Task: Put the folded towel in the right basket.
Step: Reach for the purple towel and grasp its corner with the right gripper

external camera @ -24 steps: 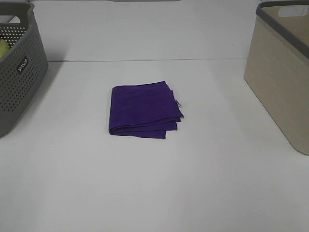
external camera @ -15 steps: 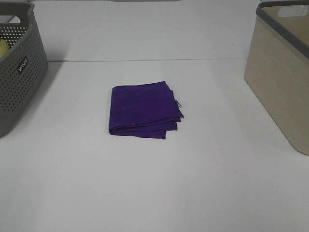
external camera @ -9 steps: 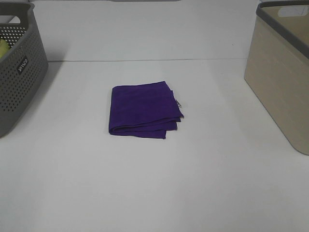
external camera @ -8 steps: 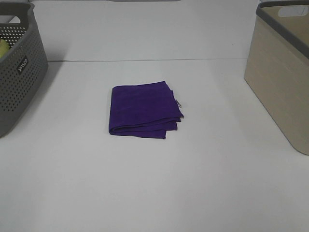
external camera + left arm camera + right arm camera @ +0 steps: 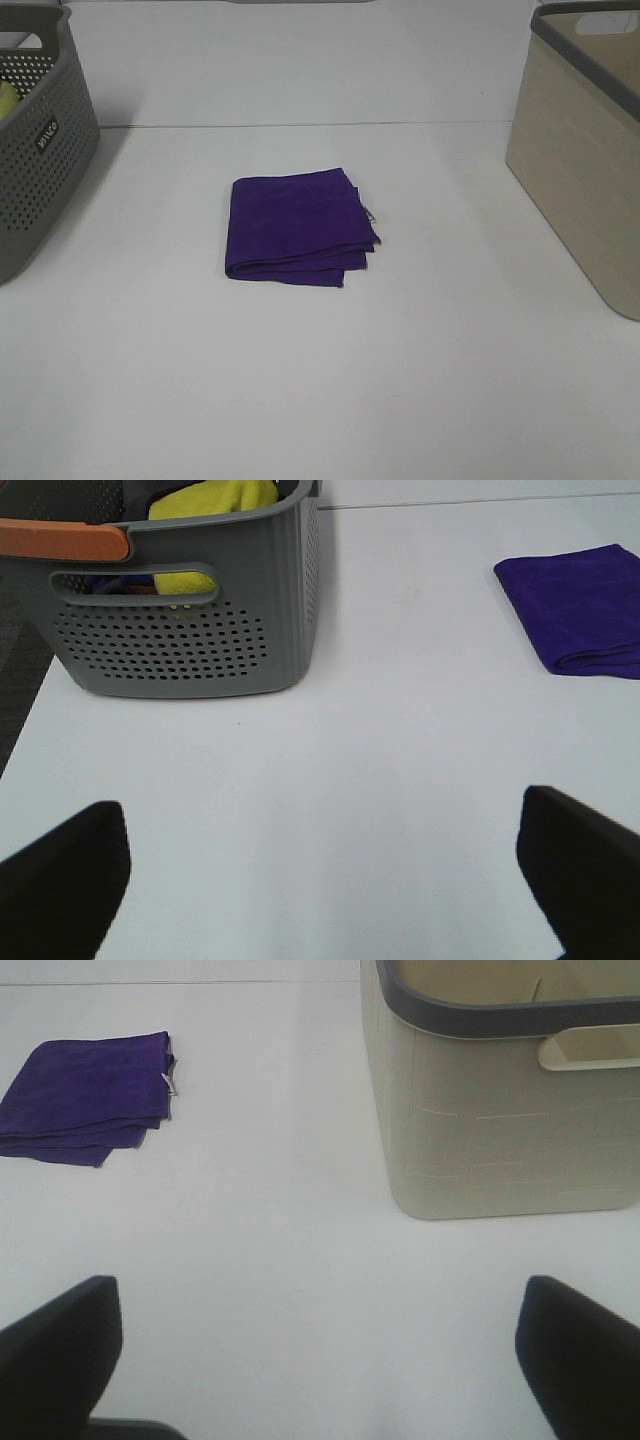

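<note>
Exterior high | purple folded towel (image 5: 298, 227) ungrasped, centre | our left hand (image 5: 320, 880), right hand (image 5: 320, 1360) wide | beige basket (image 5: 585, 150) right: everything pending

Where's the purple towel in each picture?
Exterior high: purple towel in the middle, between grey basket and beige basket.
Left wrist: towel apart from the grey basket.
Right wrist: towel apart from the beige basket.
Shared landmark: the thin line crossing the table behind the towel.
</note>
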